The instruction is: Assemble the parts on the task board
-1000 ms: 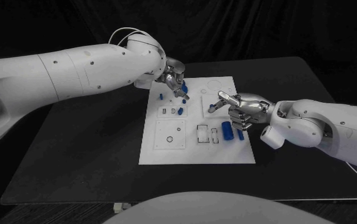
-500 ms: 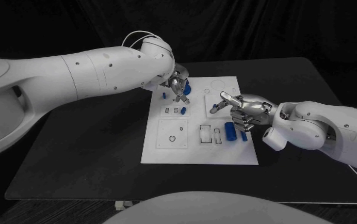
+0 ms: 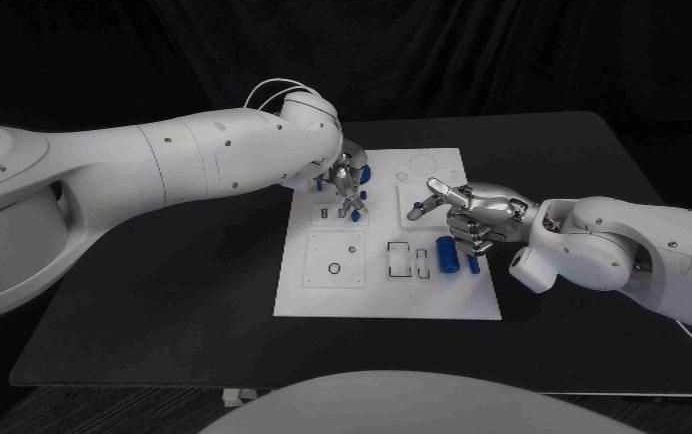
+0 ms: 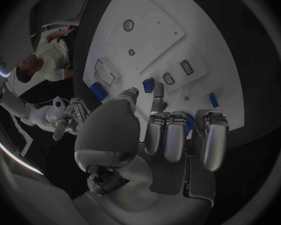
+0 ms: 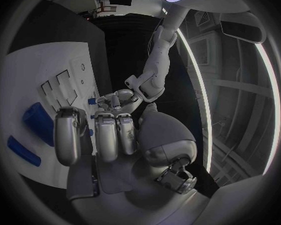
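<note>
The white task board (image 3: 387, 289) lies mid-table. My left hand (image 3: 343, 176) hovers over its far left part, fingertips (image 4: 158, 90) pointing down just above a small blue part (image 3: 353, 214) (image 4: 148, 84) that stands beside two empty slots. Whether it pinches anything is unclear. A round blue part (image 3: 364, 172) sits partly under that hand. My right hand (image 3: 473, 216) hangs over the board's right edge with fingers curled in on nothing and one finger stretched toward the board's middle. A blue cylinder (image 3: 446, 251) (image 5: 37, 116) and a thin blue bar (image 3: 470, 264) (image 5: 23, 150) lie below it.
Another small blue piece (image 3: 319, 185) stands near the board's far left edge. A square plate with two round holes and two rectangular frames (image 3: 404, 259) occupy the near half. Black table (image 3: 173, 294) surrounds the board.
My left hand has slid across the board toward me, from beside the round blue part to just above the slot row. The right hand has hardly moved.
</note>
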Robot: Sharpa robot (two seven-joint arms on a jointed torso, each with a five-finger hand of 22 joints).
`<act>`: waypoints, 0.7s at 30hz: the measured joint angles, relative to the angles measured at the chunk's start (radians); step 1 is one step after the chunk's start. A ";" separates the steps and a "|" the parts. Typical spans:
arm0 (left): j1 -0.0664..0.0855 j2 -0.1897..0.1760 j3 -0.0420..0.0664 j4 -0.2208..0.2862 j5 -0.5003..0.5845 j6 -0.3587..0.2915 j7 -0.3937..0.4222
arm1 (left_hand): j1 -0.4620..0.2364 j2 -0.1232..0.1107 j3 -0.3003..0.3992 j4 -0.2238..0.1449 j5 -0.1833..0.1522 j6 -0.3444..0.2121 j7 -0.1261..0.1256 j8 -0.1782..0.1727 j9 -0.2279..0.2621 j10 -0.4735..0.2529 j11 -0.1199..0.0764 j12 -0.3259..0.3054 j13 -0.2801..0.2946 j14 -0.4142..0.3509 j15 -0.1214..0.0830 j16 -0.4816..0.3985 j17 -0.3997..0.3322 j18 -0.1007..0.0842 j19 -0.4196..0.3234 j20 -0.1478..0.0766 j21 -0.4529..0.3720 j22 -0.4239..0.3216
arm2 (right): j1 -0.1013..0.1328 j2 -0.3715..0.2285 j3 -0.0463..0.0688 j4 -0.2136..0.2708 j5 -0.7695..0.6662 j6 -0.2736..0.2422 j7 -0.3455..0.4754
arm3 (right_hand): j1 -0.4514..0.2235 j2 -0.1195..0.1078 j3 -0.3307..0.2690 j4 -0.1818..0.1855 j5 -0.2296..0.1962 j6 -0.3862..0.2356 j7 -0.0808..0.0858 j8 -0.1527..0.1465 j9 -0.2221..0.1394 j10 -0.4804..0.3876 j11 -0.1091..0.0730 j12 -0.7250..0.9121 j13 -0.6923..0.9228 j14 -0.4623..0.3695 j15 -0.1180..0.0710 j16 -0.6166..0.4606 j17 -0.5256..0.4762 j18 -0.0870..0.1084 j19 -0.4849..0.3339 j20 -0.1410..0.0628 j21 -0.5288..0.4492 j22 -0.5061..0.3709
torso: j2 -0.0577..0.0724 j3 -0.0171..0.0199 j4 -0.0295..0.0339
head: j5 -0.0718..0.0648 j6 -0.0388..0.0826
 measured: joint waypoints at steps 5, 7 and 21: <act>-0.012 0.004 0.000 -0.005 0.000 -0.008 0.000 | 0.000 0.000 0.000 0.000 -0.005 0.000 0.000 0.000 0.000 0.000 0.000 0.000 0.000 0.000 0.000 0.000 0.000 0.000 0.000 0.000 0.000 0.000 | 0.000 0.001 0.000 0.000 0.000 0.001 0.000 | 0.000 0.000 0.000 0.000 0.000 0.000 0.000 0.000 -0.001 0.000 0.000 0.000 0.000 0.000 0.000 0.000 0.000 0.000 0.000 0.000 0.000 0.000 | 0.000 0.0000 -0.0006 | 0.002 0.000; -0.015 0.005 0.000 -0.007 0.000 -0.012 0.000 | 0.000 0.000 0.000 0.000 -0.014 0.000 0.000 -0.005 0.000 0.000 0.000 0.000 0.000 0.000 0.000 0.000 0.000 0.000 0.000 0.000 0.000 0.000 | 0.000 0.001 0.000 0.000 0.000 0.001 0.000 | 0.000 0.000 0.000 0.000 0.000 0.000 0.000 0.000 -0.001 0.000 0.000 0.000 0.000 0.000 0.000 0.000 0.000 0.000 0.000 0.000 0.000 0.001 | 0.000 0.0000 -0.0006 | 0.002 0.000; -0.022 0.007 0.000 -0.022 -0.001 -0.035 0.000 | 0.005 0.005 0.000 0.000 -0.014 0.000 0.000 -0.005 0.003 0.000 0.000 0.000 0.000 0.000 0.000 0.000 0.000 0.000 0.000 0.000 0.000 0.000 | 0.000 0.002 0.000 -0.001 0.000 0.009 -0.002 | 0.000 0.000 0.000 0.000 0.000 0.000 0.000 0.000 -0.001 0.000 0.000 0.000 0.000 0.000 0.000 0.000 0.000 0.000 0.000 0.000 0.000 0.001 | 0.000 -0.0003 0.0001 | 0.001 0.000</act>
